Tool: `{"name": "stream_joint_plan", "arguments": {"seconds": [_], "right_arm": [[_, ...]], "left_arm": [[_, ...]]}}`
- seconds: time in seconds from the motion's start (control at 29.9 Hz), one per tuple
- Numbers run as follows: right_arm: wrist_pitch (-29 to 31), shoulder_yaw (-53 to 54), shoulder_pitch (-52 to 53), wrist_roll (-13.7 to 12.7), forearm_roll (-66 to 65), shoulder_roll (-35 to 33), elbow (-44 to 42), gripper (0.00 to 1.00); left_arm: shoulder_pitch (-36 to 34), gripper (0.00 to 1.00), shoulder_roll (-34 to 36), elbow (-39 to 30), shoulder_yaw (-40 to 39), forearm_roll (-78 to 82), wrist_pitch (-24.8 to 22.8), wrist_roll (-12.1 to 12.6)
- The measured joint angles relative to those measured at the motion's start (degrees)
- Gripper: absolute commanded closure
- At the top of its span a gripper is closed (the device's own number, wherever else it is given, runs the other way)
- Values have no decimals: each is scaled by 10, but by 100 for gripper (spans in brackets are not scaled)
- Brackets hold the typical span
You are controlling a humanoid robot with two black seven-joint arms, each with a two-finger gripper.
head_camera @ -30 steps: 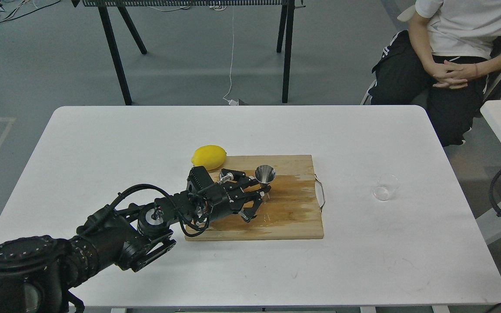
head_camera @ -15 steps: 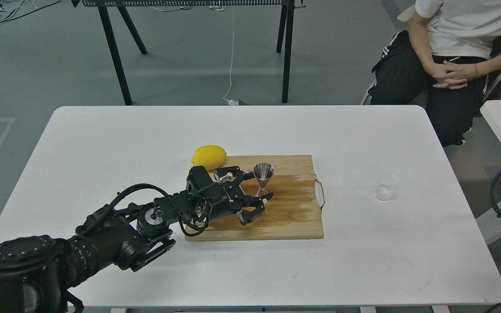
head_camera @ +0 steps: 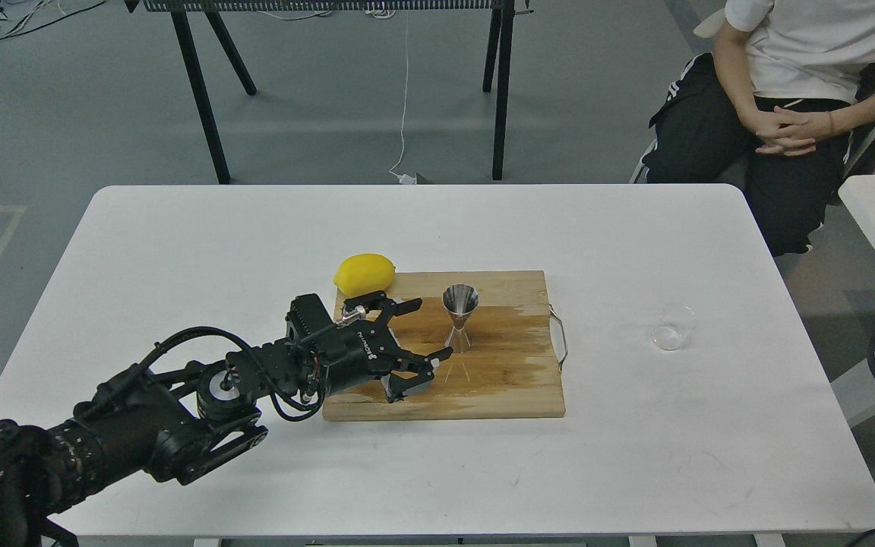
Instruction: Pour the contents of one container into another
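The steel jigger (head_camera: 460,315) stands upright on the wooden cutting board (head_camera: 506,380), near its middle. My left gripper (head_camera: 428,329) is open just to the jigger's left, its fingers spread and holding nothing, a small gap from the jigger. The clear glass cup (head_camera: 673,327) stands by itself on the white table (head_camera: 635,456), well to the right of the board. My right gripper is out of view.
A yellow lemon (head_camera: 364,274) lies at the board's back left corner, just behind my left gripper. A metal handle (head_camera: 560,338) sticks out of the board's right edge. A seated person (head_camera: 794,99) is beyond the table's far right corner.
My left gripper has let go of the jigger and drawn back to the left. The jigger now stands free on the board; the cup has not moved.
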Motion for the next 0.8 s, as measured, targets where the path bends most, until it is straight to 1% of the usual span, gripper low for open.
{"name": "stream_joint_plan", "arguments": {"seconds": [0.17,0.23,0.33,0.4,0.5,0.6,0.67,0.7,0.8], "right_arm": [[0,0,-25,3,-1,-20,-2,0],[0,0,-32,4,-1,-30,-3,0],[0,0,-42,4,-1,-47,-3,0],[0,0,-50,4,-1,-62,-3,0],[0,0,-61,2,-1,-76,-7,0],[0,3,-67,-2,8,-77,1,0],[0,5,-82,-4,32,-78,33,0],[0,5,-95,-5,52,-79,58,0],[0,7,-142,-12,103,-88,145,0]], "left_arm": [[-5,12,96,-109,-25,-26,-5,0],[-5,6,133,-155,-53,-66,-26,-1],[-5,1,170,-199,-107,-158,-70,-5],[-5,0,181,-208,-147,-240,-97,-11],[-9,0,185,-211,-207,-374,-151,-27],[-27,0,183,-207,-279,-508,-227,-36],[-33,0,181,-202,-324,-599,-275,-38],[-34,0,180,-201,-341,-639,-291,-38],[-37,0,173,-186,-377,-760,-322,-37]]}}
